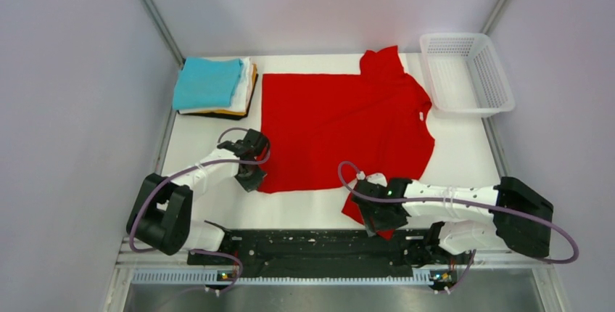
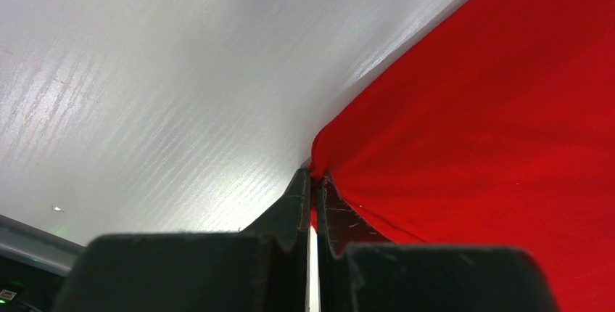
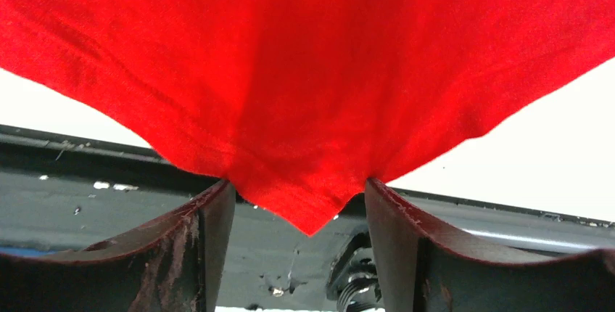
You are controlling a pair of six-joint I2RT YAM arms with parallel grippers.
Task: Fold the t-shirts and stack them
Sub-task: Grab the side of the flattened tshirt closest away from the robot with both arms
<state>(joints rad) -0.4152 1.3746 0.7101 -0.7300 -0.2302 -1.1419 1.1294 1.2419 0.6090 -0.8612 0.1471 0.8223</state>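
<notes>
Plain bright red short-sleeved cotton t-shirt (image 1: 341, 130): lies spread flat mid-table, hem to the left, collar to the right, one sleeve reaching far, the other (image 1: 354, 214) trailing toward the near edge. Knit cloth, matte, fine weave, stitched hems.

Handling, by judgement: light, limp, no stiffness. It will sag and crease wherever it hangs free, and drag on the tabletop instead of sliding clean. Best taken at corners and hemmed edges, where doubled cloth gives a pinch something to bite.

Left gripper (image 2: 313, 178): clenched on the near-left hem corner, black fingers pressed together with red cloth nipped between them.

Right gripper (image 1: 371, 218): on the near sleeve. Jaws stand apart with the sleeve's pointed corner hanging between them, cloth brushing both inner faces; not pinched.

White table (image 1: 196, 145): smooth, faintly grained, glossy.

Far left: stack of folded shirts (image 1: 214, 87), teal on top, then white, yellow-orange, dark at the bottom.

Far right: white plastic mesh basket (image 1: 475, 111), rigid, rectangular, just beside the shirt's collar side.
</notes>
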